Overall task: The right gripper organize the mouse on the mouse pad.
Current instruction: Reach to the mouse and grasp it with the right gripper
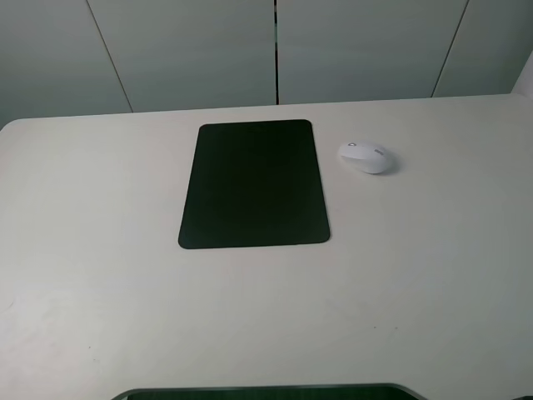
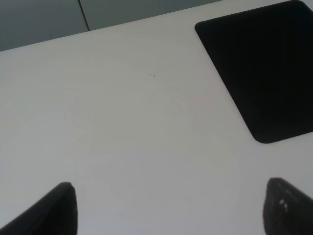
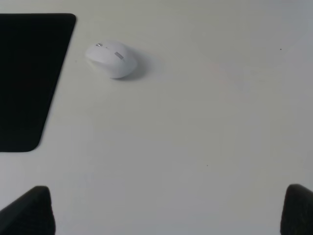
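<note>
A small white mouse [image 1: 366,157] lies on the white table just right of the black mouse pad [image 1: 254,184], not touching it. The mouse also shows in the right wrist view [image 3: 111,59], beside the pad's edge [image 3: 29,78]. The right gripper [image 3: 168,210] is open and empty, its black fingertips [image 3: 29,210] wide apart, well short of the mouse. The left gripper [image 2: 168,208] is open and empty over bare table, with the pad's corner [image 2: 264,68] ahead of it. Neither gripper shows in the exterior high view.
The white table [image 1: 433,275] ends at a far edge against grey wall panels [image 1: 275,50]. A dark curved edge [image 1: 266,392] sits at the table's near side.
</note>
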`<state>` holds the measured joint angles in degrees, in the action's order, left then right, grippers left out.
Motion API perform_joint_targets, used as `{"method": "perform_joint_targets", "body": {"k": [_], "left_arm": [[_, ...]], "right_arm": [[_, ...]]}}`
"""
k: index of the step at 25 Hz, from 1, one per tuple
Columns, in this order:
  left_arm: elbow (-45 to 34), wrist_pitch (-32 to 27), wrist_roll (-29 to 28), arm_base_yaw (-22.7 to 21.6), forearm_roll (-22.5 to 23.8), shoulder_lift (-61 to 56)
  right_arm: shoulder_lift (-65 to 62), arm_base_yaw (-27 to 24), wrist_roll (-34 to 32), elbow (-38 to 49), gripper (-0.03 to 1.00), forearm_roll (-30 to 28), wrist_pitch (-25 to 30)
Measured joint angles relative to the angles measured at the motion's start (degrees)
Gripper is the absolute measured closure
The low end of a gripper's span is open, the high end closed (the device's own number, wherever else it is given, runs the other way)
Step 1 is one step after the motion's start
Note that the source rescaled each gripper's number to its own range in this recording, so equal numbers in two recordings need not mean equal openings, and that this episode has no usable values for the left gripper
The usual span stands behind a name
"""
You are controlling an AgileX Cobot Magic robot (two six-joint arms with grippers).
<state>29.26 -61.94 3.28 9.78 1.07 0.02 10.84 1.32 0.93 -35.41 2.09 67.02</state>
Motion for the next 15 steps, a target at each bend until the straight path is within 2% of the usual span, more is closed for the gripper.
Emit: {"method": "perform_joint_targets", "body": {"k": [6,15], "left_arm": [[0.00,0.00,0.00,0.00,0.00,0.00],[0.00,0.00,0.00,0.00,0.00,0.00]], "right_arm": [[17.96,0.00,0.00,-10.58,-0.03,-0.30,-0.12],[41.15,0.00,0.82,-18.54,-0.03,-0.99,-6.42]]}}
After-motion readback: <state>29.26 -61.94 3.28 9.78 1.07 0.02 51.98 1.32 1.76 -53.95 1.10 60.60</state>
